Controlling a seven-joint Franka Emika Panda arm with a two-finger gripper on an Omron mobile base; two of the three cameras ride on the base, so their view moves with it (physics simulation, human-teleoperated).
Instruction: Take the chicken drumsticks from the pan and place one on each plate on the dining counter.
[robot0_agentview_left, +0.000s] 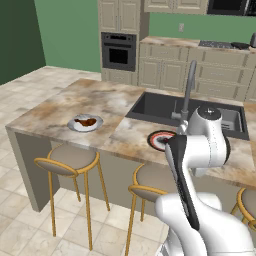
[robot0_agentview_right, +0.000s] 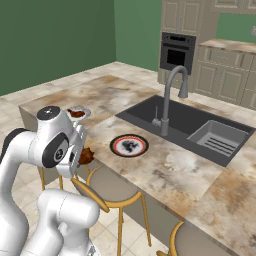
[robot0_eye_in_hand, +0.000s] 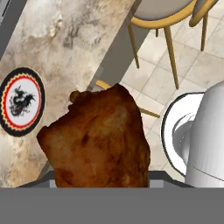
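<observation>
The gripper (robot0_agentview_right: 82, 156) is clamping a reddish-brown chicken drumstick (robot0_eye_in_hand: 98, 140), holding it in the air beside the front edge of the dining counter (robot0_agentview_left: 107, 107) and above a tan stool seat (robot0_agentview_right: 111, 187). In the hand view the drumstick is rising from between the fingers, its broad meaty part sitting low and its long axis running up the frame toward a narrower, knobbly end; in the right base view it is showing as a small dark lump just beside the hand. The red-rimmed plate (robot0_agentview_right: 129, 145) is lying bare on the counter in front of the dark sink (robot0_agentview_right: 192, 125), near the held piece but apart from it. Further along the counter, the grey-white plate (robot0_agentview_left: 85, 123) is carrying the other drumstick (robot0_agentview_left: 87, 121), which is lying flat with its long axis running roughly along the counter.
</observation>
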